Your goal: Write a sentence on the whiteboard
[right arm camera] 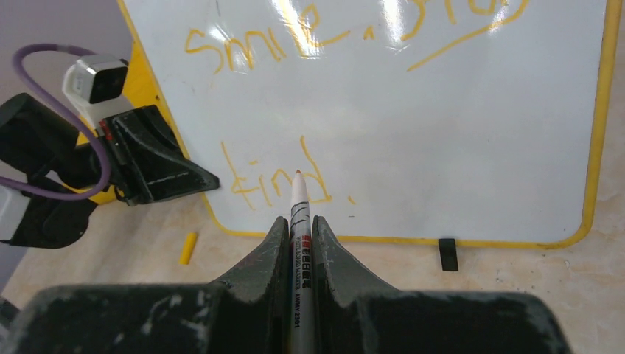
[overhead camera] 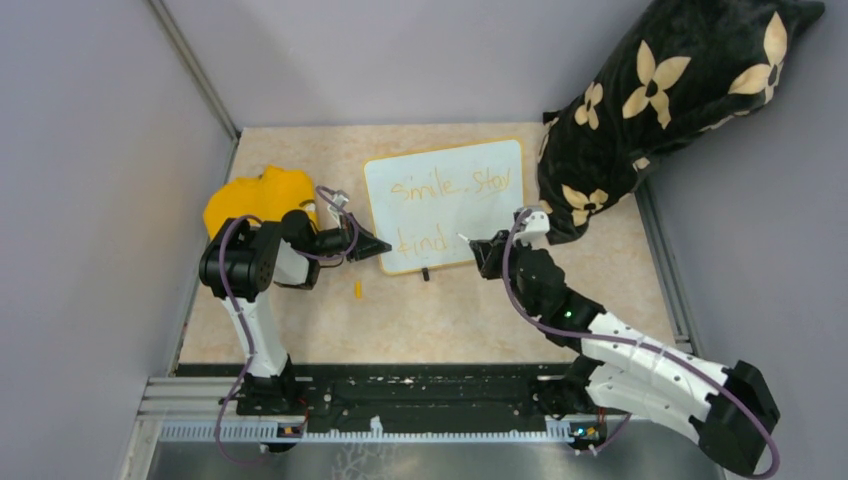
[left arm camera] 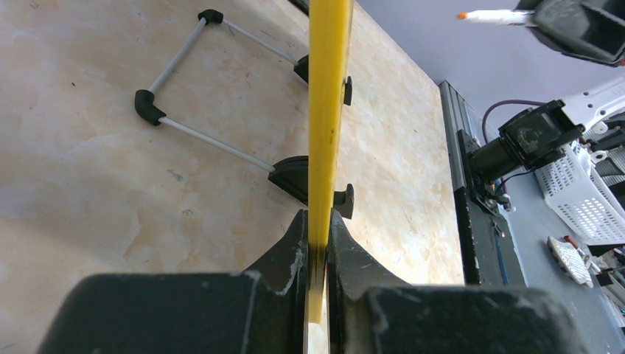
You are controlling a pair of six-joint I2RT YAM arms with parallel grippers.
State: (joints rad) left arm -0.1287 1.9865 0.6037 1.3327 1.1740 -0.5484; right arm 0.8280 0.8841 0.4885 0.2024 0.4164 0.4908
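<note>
Whiteboard (overhead camera: pixel 445 205) stands propped at mid-table (overhead camera: pixel 450 330), toward the back wall, face to the arms, slightly skewed w/ its R end farther back. Thin orange-yellow frame, glossy white face w/ glare along the top. Behind it a wire stand (left arm camera: pixel 199 88); black feet (left arm camera: pixel 343 200) clip the bottom edge. Sentence (right arm camera: pixel 309 44) in thin orange hand, 2 lines: "Smile. Stay" across the top, "kind" at lower L w/ a small dot after it. L gripper (left arm camera: pixel 317 228) at the board's lower L edge, fingers pinched together on the yellow frame, one pad each side, frame edge running straight up between them. R gripper (right arm camera: pixel 298 230) in front of the board's lower middle, fingers closed tight on a white marker (right arm camera: pixel 298 210) w/ black print; the barrel sticks out past the fingertips, tip pointing at the "kind" line. In L wrist view the orange tip looks to sit off the board face; contact can't be told for sure. Short yellow-orange bit (overhead camera: pixel 357 290) lies on the table just below the L gripper, apart from the board. Yellow cloth (overhead camera: pixel 255 192) bunched at back L, behind the L arm. Black plush pillow (overhead camera: pixel 660 100) w/ cream flower shapes leans in the back R corner, its lower end just beside the board's R edge.
</note>
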